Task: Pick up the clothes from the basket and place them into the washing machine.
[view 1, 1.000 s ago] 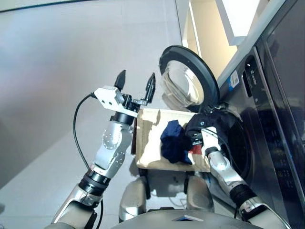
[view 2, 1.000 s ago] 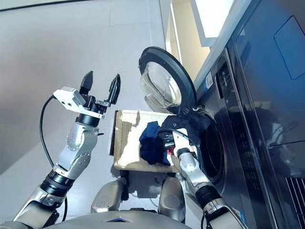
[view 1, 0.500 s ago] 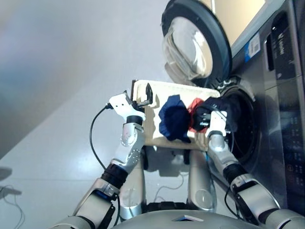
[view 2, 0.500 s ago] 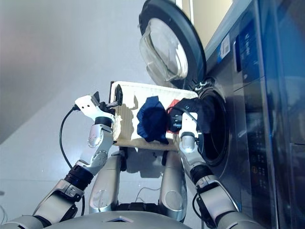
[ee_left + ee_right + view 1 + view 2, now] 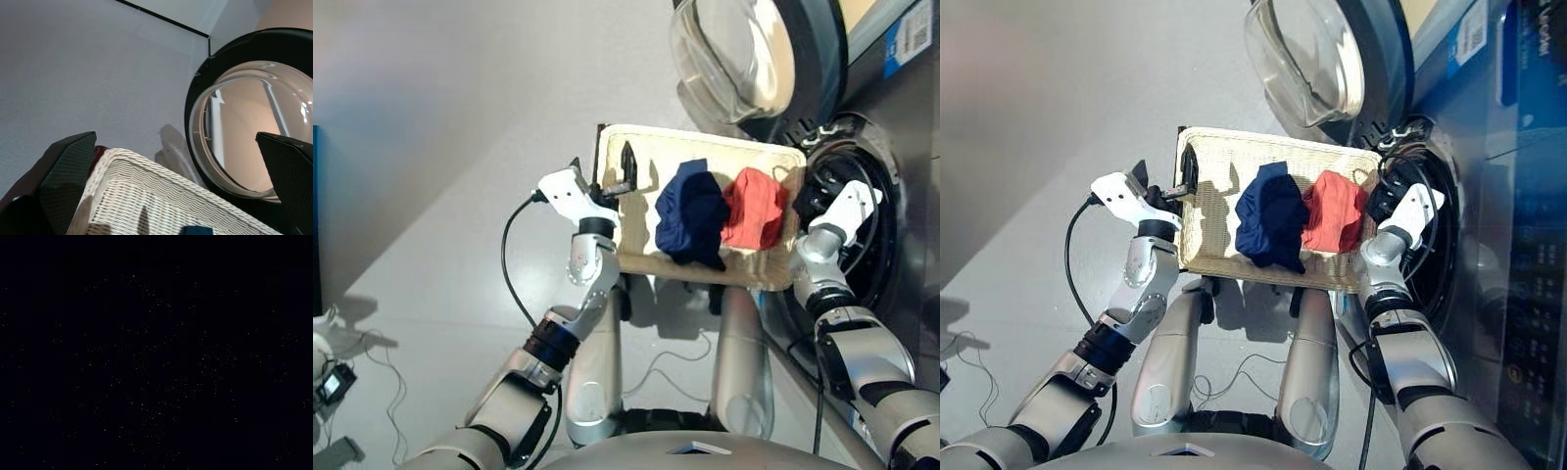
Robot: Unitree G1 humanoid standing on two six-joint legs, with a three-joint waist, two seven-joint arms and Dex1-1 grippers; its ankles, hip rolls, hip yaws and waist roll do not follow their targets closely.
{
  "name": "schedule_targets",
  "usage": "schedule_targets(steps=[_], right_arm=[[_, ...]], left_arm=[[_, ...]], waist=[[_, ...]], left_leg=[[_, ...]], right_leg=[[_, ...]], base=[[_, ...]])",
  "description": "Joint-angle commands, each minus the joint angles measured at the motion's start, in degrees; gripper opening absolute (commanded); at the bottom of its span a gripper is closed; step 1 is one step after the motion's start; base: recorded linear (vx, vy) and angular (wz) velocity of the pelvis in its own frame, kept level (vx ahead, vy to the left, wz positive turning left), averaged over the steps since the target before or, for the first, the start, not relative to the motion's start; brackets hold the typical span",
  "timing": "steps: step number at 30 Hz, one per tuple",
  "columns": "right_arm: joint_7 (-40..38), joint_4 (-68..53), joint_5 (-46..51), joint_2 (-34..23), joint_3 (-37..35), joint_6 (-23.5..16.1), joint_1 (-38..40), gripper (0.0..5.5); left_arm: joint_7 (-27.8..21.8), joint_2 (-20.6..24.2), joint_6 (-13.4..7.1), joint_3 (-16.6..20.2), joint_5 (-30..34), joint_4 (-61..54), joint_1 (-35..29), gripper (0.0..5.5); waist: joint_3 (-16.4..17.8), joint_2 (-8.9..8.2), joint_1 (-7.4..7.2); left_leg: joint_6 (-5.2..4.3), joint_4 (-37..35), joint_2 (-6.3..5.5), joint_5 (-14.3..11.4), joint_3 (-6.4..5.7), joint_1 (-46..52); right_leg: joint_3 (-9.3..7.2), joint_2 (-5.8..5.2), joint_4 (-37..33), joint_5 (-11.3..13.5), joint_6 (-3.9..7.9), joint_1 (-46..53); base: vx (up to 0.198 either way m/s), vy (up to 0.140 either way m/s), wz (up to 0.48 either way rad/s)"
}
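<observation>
While left tool (image 5: 612,174) gapes beside basket (image 5: 636,250), right tool's grip is unseeable.

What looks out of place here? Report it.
Nothing is spilled or damaged. Only the navy garment seems to sag over the near rim of the basket, beside the red-orange garment.

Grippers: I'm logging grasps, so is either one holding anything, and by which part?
The left gripper is open and empty beside the basket. The right gripper reaches into the washing machine; whether it holds cloth cannot be told.
</observation>
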Motion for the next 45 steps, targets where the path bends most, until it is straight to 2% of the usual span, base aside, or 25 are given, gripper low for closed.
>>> schedule_targets(steps=[1,12,18,24,28,35,38,40,42,45], right_arm=[[-3.7,2.4,9.2,-11.5,-8.0,-3.4,-4.1,0.0],[-5.3,7.2,27.5,-15.1,-17.1,-8.2,-6.3,0.0],[-4.3,10.3,34.0,-16.0,-18.1,-7.1,-7.4,0.0],[-0.7,9.3,33.4,-14.7,-15.1,-4.8,-7.1,0.0],[3.5,5.3,25.4,-10.9,-7.5,-2.3,-5.3,0.0],[2.1,4.0,16.5,-4.0,-1.8,-1.1,-5.2,0.0],[1.2,3.8,16.1,0.2,-1.8,-2.0,-5.8,0.0],[1.0,3.6,14.8,3.1,-0.9,-2.0,-5.7,0.0],[0.6,3.5,14.1,3.9,-0.6,-2.0,-5.9,0.0],[-0.7,3.9,12.6,7.7,-0.3,-2.2,-5.5,0.0]], left_arm=[[0.4,1.6,-4.2,0.9,2.1,-7.8,-0.7,5.5],[1.8,2.5,-4.1,1.8,1.2,-10.3,-1.6,5.5],[1.9,3.6,-3.8,2.2,0.5,-11.8,-2.0,5.5],[2.2,3.6,-4.6,3.0,0.7,-13.7,-2.2,5.5],[1.7,2.8,-4.7,2.7,1.6,-16.6,-2.5,5.5],[2.4,1.4,-5.0,2.6,2.3,-16.6,-4.2,5.5],[3.2,0.9,-5.1,2.8,2.4,-16.4,-5.3,5.5],[3.7,0.4,-5.3,2.9,2.6,-16.3,-5.6,5.5],[3.9,0.4,-5.4,3.0,2.6,-16.4,-5.8,5.5],[4.4,0.2,-5.6,2.9,2.8,-16.5,-5.7,5.5]], waist=[[-0.6,0.16,-0.05],[-0.9,0.26,-0.77],[-1.0,0.24,-0.99],[-0.1,0.36,-1.06],[0.0,0.84,-1.11],[0.0,1.03,-0.93],[0.0,0.99,-0.94],[0.0,1.04,-0.94],[0.0,1.01,-0.88],[0.0,1.2,-0.72]], left_leg=[[-0.57,7.1,0.64,-8.4,-0.02,1.5],[-0.51,7.3,0.57,-9.4,0.73,0.7],[-0.49,7.5,0.34,-9.0,0.99,-0.2],[-0.22,9.1,0.29,-9.5,1.44,-2.0],[-0.06,10.7,0.29,-10.2,1.99,-5.1],[0.36,10.4,0.21,-10.0,2.81,-6.7],[0.54,10.1,0.09,-9.6,2.92,-7.2],[0.62,10.3,0.14,-10.2,3.05,-7.0],[0.71,9.8,0.07,-9.6,3.07,-7.2],[0.71,9.7,0.16,-10.1,3.16,-6.7]], right_leg=[[2.79,-0.59,-2.5,2.5,4.04,2.3],[3.59,-0.61,-2.9,2.2,4.06,1.3],[3.92,-0.62,-3.0,2.9,3.85,0.5],[4.73,-0.76,-1.8,2.8,3.71,-1.4],[5.44,-1.03,-0.5,2.5,3.73,-4.6],[5.64,-0.83,-1.2,3.2,3.51,-6.3],[5.57,-0.73,-2.0,3.8,3.43,-6.6],[5.65,-0.71,-2.2,3.5,3.45,-6.4],[5.62,-0.71,-2.7,4.1,3.42,-6.6],[5.65,-0.6,-2.7,3.5,3.44,-6.3]], base=[[0.0,0.0,0.0],[0.0,0.0,0.0],[0.0,0.0,0.0],[0.0,0.0,0.0],[0.0,0.0,0.0],[0.0,0.0,0.0],[0.0,0.0,0.0],[0.0,0.0,0.0],[0.0,0.0,0.0],[0.0,0.0,0.0]])
